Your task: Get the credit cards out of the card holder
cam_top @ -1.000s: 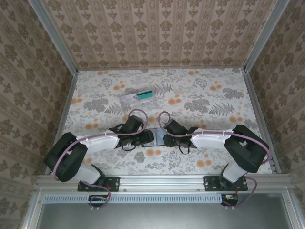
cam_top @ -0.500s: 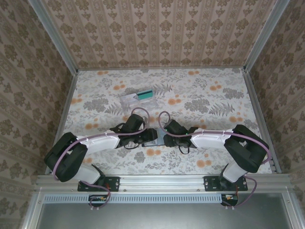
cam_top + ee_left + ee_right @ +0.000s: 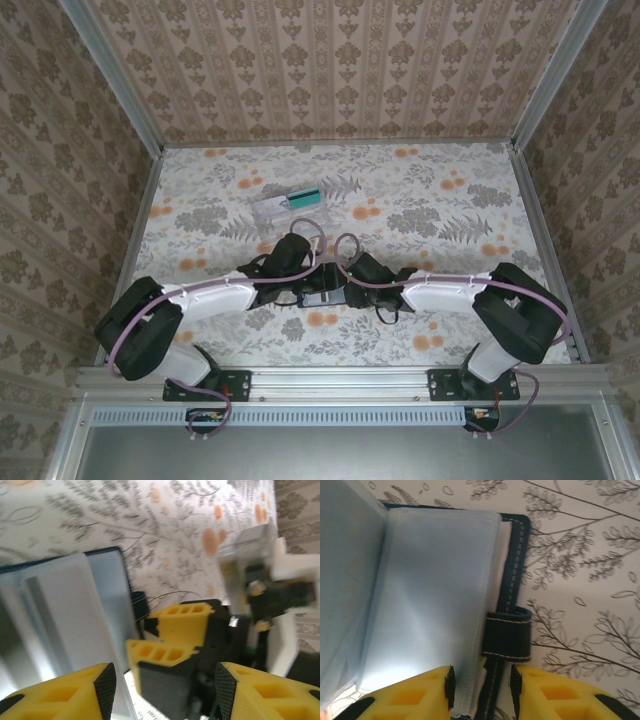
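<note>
The card holder (image 3: pixel 322 297) lies open on the table between both arms. Its pale grey-blue sleeves (image 3: pixel 435 580) and dark navy stitched edge with a strap loop (image 3: pixel 509 632) show in the right wrist view. My right gripper (image 3: pixel 482 687) is open and straddles that edge, a gap on each side. My left gripper (image 3: pixel 165 690) is open with nothing held, just above the holder (image 3: pixel 102 590) and facing the right gripper's fingers (image 3: pixel 180 622). I cannot make out credit cards in the sleeves. One teal card (image 3: pixel 303 197) lies in a clear box.
The clear plastic box (image 3: pixel 272 208) sits behind the arms, left of centre on the floral tablecloth. Metal rails and patterned walls (image 3: pixel 150 180) close in the table on the left, right and far sides.
My left arm has swung right and forward, raising its gripper above the card holder, near the right gripper. The right arm has barely moved.
</note>
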{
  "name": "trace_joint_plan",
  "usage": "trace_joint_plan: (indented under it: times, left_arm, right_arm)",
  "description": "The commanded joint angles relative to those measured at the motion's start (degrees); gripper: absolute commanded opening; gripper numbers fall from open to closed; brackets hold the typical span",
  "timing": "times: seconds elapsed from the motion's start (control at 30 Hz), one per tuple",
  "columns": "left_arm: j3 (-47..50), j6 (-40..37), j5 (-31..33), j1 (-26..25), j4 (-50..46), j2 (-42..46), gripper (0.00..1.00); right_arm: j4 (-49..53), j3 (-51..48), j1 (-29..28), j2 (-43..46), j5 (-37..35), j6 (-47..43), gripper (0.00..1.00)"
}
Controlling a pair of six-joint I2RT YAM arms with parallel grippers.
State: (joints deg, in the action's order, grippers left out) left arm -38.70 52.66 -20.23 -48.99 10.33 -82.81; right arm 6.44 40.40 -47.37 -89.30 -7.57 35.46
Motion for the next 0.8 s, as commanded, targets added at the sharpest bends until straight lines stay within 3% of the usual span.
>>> trace_joint_plan:
  times: [0.0,0.23,0.47,0.6,0.77]
  left_arm:
    - [-1.3,-0.4,-0.6,-0.5,1.3,-1.3,0.58]
    - [1.0,-0.1,2.4,1.3,-1.3,0.4,0.58]
    - [4.5,3.2,3.0,3.9,0.8,-0.6,0.48]
    - [4.8,3.7,3.4,4.3,0.4,-1.0,0.43]
    - [4.7,3.6,3.0,4.6,0.7,-2.0,0.42]
  right_arm:
    - [2.8,-2.5,1.3,3.6,-4.9,2.4,0.40]
    - [2.8,-3.8,3.3,9.0,-3.8,0.4,0.40]
    - [2.2,3.1,3.1,3.0,2.4,-4.2,0.17]
    - [1.8,5.9,3.1,-0.7,4.1,-4.9,0.10]
    - [2.3,7.8,3.0,-4.4,5.2,-5.3,0.09]
